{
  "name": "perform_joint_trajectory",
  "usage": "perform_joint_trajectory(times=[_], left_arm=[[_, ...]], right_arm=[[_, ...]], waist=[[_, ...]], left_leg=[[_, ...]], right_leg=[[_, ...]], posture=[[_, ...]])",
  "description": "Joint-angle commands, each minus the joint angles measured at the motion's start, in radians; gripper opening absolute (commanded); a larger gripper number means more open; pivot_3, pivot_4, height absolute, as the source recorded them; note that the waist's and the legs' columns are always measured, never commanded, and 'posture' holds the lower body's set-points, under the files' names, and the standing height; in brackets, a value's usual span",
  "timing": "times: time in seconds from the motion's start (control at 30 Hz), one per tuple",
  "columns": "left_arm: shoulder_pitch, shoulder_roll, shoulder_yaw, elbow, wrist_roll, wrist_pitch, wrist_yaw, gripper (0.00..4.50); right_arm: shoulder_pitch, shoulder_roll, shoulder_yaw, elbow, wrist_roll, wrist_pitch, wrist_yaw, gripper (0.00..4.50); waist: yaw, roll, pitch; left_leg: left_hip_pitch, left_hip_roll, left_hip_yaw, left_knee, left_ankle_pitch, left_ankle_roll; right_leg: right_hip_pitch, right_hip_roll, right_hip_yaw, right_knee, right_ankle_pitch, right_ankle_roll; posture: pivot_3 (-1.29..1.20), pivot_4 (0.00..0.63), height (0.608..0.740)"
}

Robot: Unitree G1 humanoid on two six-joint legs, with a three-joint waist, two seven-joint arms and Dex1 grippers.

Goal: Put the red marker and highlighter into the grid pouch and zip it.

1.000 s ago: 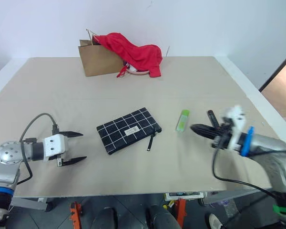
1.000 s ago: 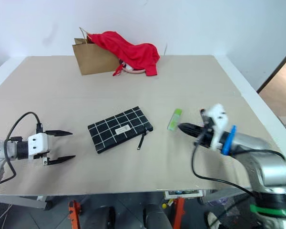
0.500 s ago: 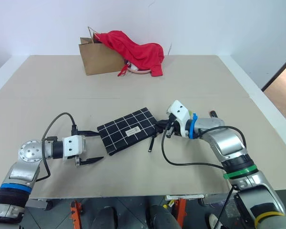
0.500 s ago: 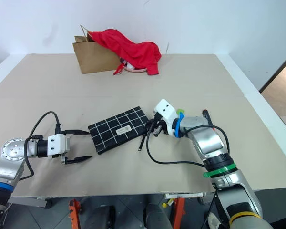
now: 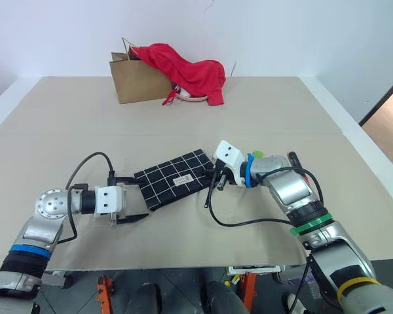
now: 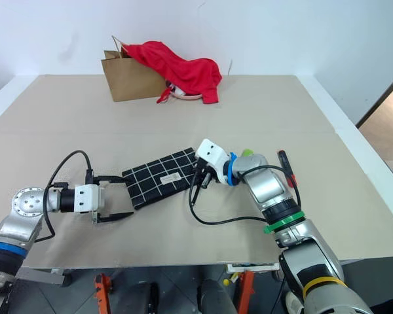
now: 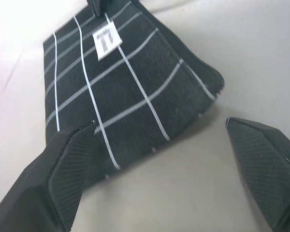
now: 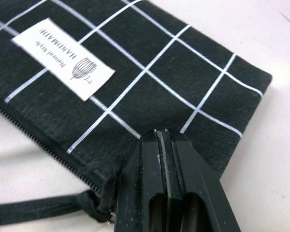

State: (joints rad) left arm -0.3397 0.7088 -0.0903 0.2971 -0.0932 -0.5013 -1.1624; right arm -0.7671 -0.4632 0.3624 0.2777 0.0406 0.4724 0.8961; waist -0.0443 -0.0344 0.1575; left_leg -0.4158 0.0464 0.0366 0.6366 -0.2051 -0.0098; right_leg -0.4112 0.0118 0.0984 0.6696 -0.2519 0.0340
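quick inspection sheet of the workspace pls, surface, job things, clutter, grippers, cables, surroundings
surface: beige table, seam running across it.
job's things: grid pouch flat mid-table, zipper pull trailing off its right end; highlighter and red marker lie right of it, partly behind the right arm.
clutter: brown paper bag at the far edge, red cloth draped over it.
grippers: left gripper open, fingers either side of the pouch's left corner; right gripper shut, empty, tip over the pouch's zipper end.
cables: black cable loops from the right wrist onto the table; another arcs over the left wrist.
surroundings: white wall behind.
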Motion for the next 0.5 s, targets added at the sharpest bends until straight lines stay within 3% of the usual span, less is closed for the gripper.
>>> perform_joint_trajectory(times=[0.03, 0.4, 0.5], left_arm=[[-0.014, -0.046, -0.036, 0.043, 0.041, -0.009, 0.047, 4.5], [-0.085, -0.121, -0.099, 0.118, 0.124, -0.045, 0.14, 4.5], [-0.094, -0.125, -0.106, 0.132, 0.121, -0.055, 0.143, 3.58]], right_arm=[[-0.007, -0.004, 0.013, -0.001, -0.031, -0.031, 0.021, 0.06], [-0.01, 0.009, -0.004, 0.011, -0.042, -0.046, 0.028, 0.06], [-0.006, 0.01, -0.006, 0.008, -0.038, -0.046, 0.033, 0.0]], waist=[[0.0, 0.001, -0.001], [0.001, 0.002, -0.001], [0.001, 0.002, -0.001]], left_leg=[[0.001, 0.0, 0.0, 0.0, 0.0, 0.0], [0.005, 0.0, 0.001, 0.002, 0.001, 0.0], [0.007, 0.0, 0.001, 0.002, 0.001, 0.0]], right_leg=[[0.001, 0.0, 0.0, 0.0, 0.0, 0.0], [0.004, 0.0, 0.001, 0.005, 0.0, 0.001], [0.004, 0.0, 0.002, 0.006, 0.0, 0.0]], posture=[[0.0, 0.15, 0.74], [0.0, 0.15, 0.74], [0.0, 0.15, 0.74]])
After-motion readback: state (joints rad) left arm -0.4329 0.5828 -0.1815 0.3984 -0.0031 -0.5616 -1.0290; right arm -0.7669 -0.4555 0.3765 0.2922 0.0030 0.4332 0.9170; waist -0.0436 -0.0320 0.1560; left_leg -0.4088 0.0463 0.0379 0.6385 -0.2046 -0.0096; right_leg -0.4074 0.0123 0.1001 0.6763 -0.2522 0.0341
